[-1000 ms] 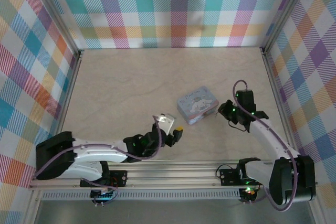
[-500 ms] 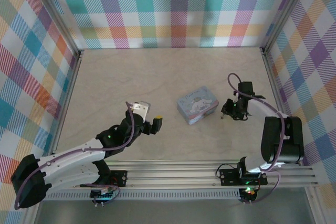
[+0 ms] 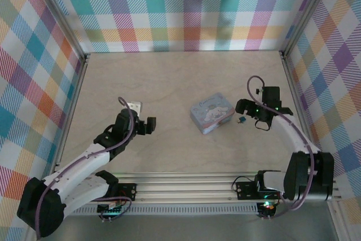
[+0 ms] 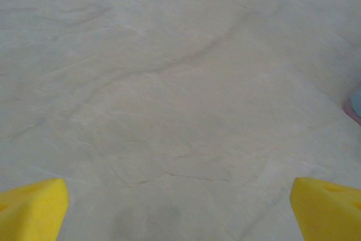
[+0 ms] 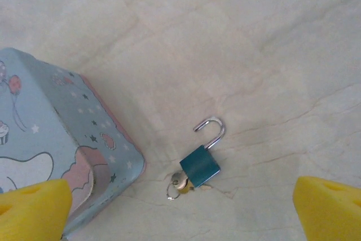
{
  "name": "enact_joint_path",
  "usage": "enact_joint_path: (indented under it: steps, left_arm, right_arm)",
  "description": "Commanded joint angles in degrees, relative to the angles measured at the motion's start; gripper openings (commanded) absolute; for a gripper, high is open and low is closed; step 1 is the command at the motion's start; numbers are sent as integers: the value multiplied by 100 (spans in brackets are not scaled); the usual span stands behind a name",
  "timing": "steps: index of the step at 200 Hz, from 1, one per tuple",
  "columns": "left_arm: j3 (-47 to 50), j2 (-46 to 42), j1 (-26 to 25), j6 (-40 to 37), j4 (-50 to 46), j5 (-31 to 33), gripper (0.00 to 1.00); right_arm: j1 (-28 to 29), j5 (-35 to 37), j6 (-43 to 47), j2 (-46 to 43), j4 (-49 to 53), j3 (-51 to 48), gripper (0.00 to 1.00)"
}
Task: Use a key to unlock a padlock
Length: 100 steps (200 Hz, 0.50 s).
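On the table [image 3: 169, 77], at 3 o'clock of the blue tin [image 3: 211, 112] and just beside it: the padlock [image 5: 200, 165], lying flat. Shackle [image 5: 211, 130] swung out toward 1 o'clock, one leg free of the body and over bare table. Key [image 5: 179, 183] at 7 o'clock of the body, touching its base, with a small wire ring on it.

Progress, as judged: the lock reads as unlocked, since the free shackle leg is clear of its hole. Little seems left beyond backing the arms away. The key is not pulled out, if that were wanted.

Right gripper [image 5: 181, 207]: yellow tips at the 7 and 5 o'clock corners of its wrist view, spread wide, nothing between them. It hangs above the padlock, apart from it. Left gripper [image 4: 180, 207]: tips equally wide, nothing held, over bare table well apart from the tin, at its 9 o'clock.

Hard to make out:
- Whether the key's blade sits in the keyhole or merely lies against the base; too small and blurred to tell.
- From overhead the padlock is a dark speck, and the key cannot be picked out.
- The tin is cut off at the left edge of the right wrist view.
- Both grippers' fingers are cropped to their tips in the wrist views.
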<state>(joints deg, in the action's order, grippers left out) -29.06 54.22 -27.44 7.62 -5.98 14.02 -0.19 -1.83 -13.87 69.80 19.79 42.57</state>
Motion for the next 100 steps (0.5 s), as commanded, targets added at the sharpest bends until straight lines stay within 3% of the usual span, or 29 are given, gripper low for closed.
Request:
enact_joint_path:
  steps: [1,20,46,100]
  left_arm:
    - [-94,88,603,-297,547,-191,100]
    - [80,131,1099,-538,985,-152,100]
    - [547,311,1344,-1210,1976,-64,100]
    - [997,1438,1827,-1304,3595,-429,100]
  right_arm:
    - [-44,445,389,-448,-721,-508,100]
    - [-43,531,677,-849,-1633,-1092,100]
    - [-44,580,857,-1133,-3292,-2087,100]
    - [-43,453,964,-431,-5637,-2772,100]
